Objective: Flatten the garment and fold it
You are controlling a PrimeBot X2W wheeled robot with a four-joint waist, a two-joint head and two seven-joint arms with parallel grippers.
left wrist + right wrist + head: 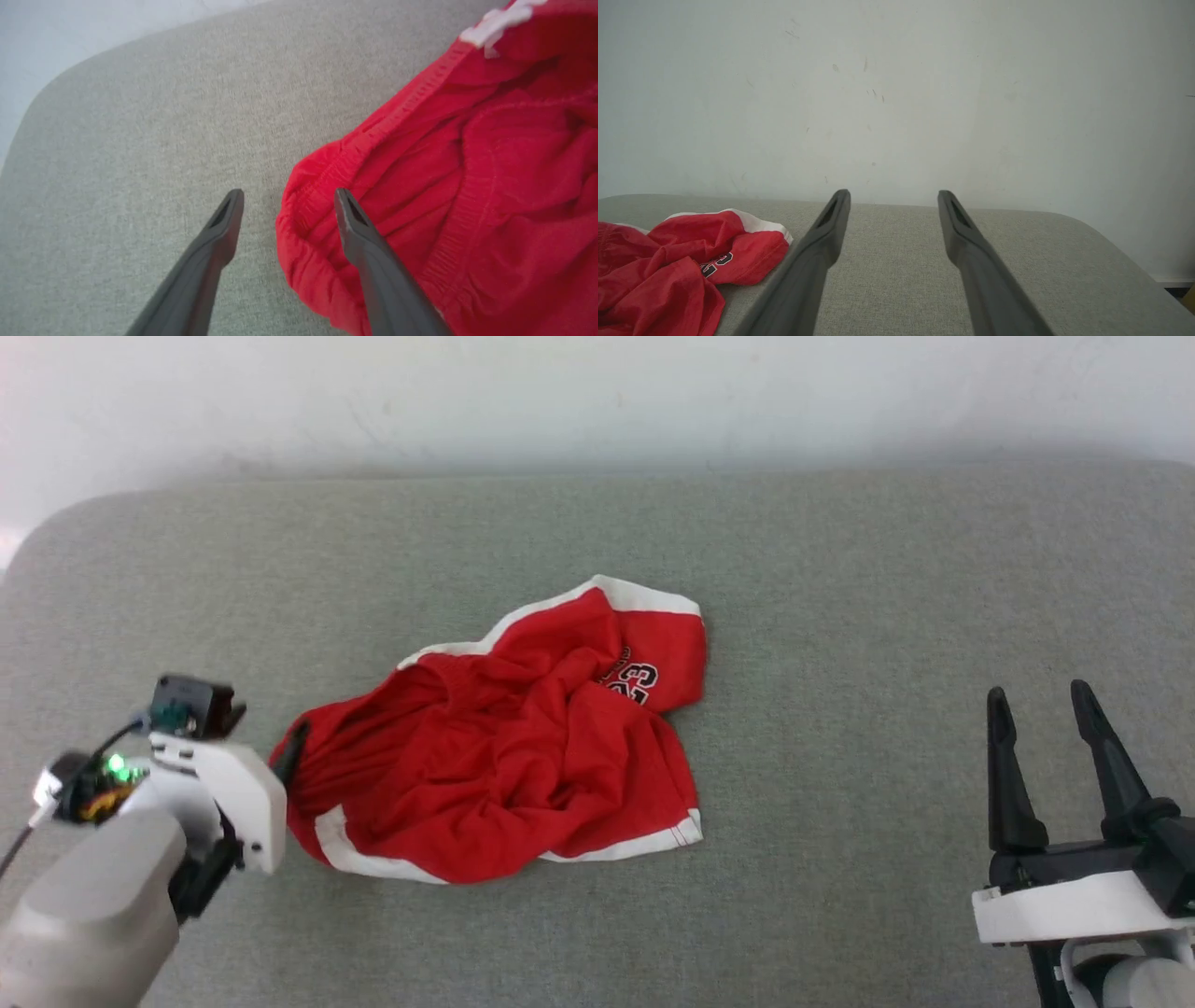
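Note:
The garment [523, 747], bright red shorts with white bands and hems, lies crumpled in the middle of the grey padded surface [887, 597]. My left gripper [286, 754] is at its left edge, low over the surface. In the left wrist view that gripper [289, 193] is open. One of its fingers [373, 261] lies over the gathered waistband of the garment [467, 186], the other over bare grey fabric. My right gripper [1039, 693] stands open at the lower right, well clear of the shorts. The right wrist view shows this gripper [892, 193] open and the garment [668, 261] off to the left.
A white wall [597, 392] rises right behind the grey surface's far edge. The surface has rounded corners at the far left [65, 523] and, in the right wrist view, at the far right [1111, 242]. Bare grey fabric surrounds the shorts on every side.

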